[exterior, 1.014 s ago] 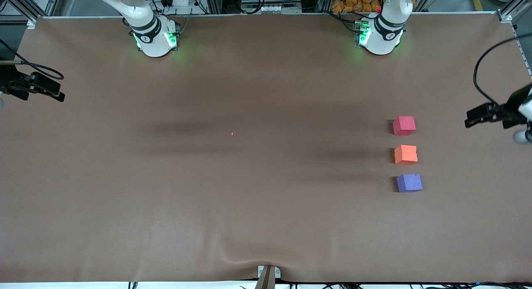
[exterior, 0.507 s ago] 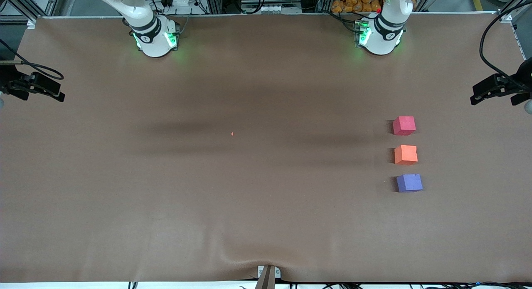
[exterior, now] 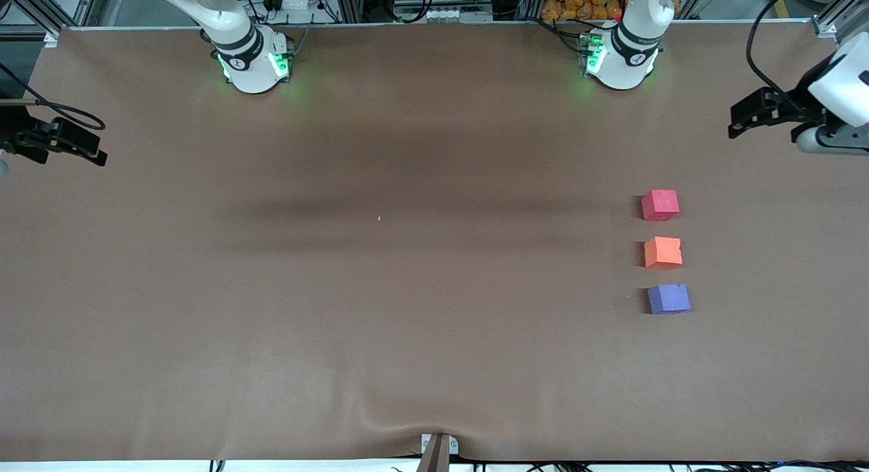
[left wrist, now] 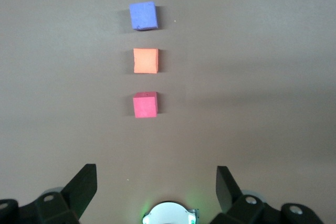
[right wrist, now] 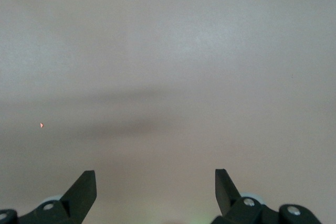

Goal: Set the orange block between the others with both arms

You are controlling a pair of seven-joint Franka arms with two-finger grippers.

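Three small foam cubes stand in a row toward the left arm's end of the table. The orange block (exterior: 662, 252) (left wrist: 145, 60) sits between the others, a pinkish-red cube (exterior: 660, 205) (left wrist: 145, 104) and a purple cube (exterior: 669, 299) (left wrist: 143, 15), with a gap on each side. Of the three, the purple one lies nearest the front camera. My left gripper (exterior: 740, 119) (left wrist: 156, 182) hangs open and empty over the table's edge at the left arm's end, apart from the cubes. At the right arm's end, my right gripper (exterior: 95, 149) (right wrist: 155, 182) waits open over bare cloth.
A brown cloth (exterior: 407, 322) covers the table and wrinkles at its near edge above a small bracket (exterior: 438, 448). A tiny orange speck (exterior: 379, 219) (right wrist: 41, 125) lies mid-table. The green-lit bases (exterior: 621, 58) (exterior: 254, 61) stand along the edge farthest from the front camera.
My left gripper has drawn away from the cubes, along the table's end toward the edge where the bases stand. The cubes and the right arm have not moved.
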